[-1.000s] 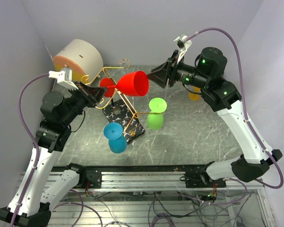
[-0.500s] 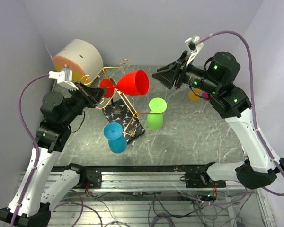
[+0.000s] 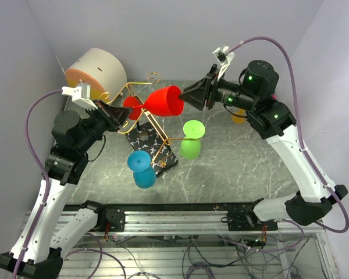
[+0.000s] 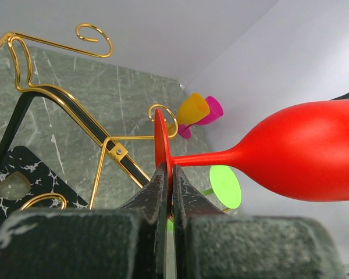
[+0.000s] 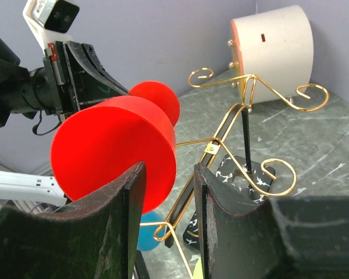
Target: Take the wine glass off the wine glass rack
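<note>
— where's the red plastic wine glass (image 3: 166, 102)?
— lying sideways over the thin gold wire rack (image 3: 157, 125), toward the grey marble counter's (image 3: 238, 168) far-left corner. the left tool (image 4: 168, 174) is clamped on its foot.
— and the right tool (image 3: 186, 96)?
— it backed off, now it's back at the bowl's rim, jaws apart. likely a handover. i can't tell if the foot is clear of the wire.

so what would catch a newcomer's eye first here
The bright red plastic wine glass lies sideways in mid-air at the centre, its foot pinched in the left claw, while the open right claw faces its mouth. Just below stands the thin gold wire rack on its black veined base, with a blue plastic glass and a green plastic glass at its near arm ends.
</note>
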Motion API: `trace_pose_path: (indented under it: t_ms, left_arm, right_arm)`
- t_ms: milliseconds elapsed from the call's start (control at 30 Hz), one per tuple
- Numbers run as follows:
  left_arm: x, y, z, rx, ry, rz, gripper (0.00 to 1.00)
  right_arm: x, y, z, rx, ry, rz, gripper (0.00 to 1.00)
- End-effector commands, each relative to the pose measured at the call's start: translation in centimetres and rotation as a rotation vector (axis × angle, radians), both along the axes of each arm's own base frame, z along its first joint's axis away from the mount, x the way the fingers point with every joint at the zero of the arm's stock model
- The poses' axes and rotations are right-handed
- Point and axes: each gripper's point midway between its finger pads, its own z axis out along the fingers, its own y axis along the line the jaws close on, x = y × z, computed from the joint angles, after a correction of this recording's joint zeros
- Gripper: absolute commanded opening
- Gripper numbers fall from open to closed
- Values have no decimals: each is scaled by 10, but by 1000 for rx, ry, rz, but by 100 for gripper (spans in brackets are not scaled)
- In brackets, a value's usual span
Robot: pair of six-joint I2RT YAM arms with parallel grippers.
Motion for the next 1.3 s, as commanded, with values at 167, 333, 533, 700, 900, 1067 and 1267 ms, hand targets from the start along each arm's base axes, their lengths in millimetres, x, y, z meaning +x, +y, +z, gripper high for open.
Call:
trace_pose_path:
  t_ms: [167, 333, 533, 700, 900, 1067, 1267]
  left_arm:
    - [4, -7, 17, -37, -56, -31, 7]
    - [7, -6, 15, -23, -43, -27, 11]
    - [14, -2, 9, 11, -17, 5, 49]
    - [18, 6, 8, 52, -11, 56, 51]
    - [15, 24, 16, 97, -53, 137, 49]
    - [5, 44, 20, 141, -88, 224, 48]
    - [-7, 71, 14, 212, -99, 334, 48]
  right_arm:
    - [2, 15, -1, 0, 16, 74, 20]
    - [7, 9, 7, 22, -2, 18, 0]
    - [15, -13, 30, 58, -66, -134, 0]
    - [29, -49, 56, 91, -139, -353, 0]
    - [75, -99, 62, 25, -180, -696, 0]
    - [128, -129, 45, -57, -130, -883, 0]
    - [207, -176, -20, -166, 77, -994, 0]
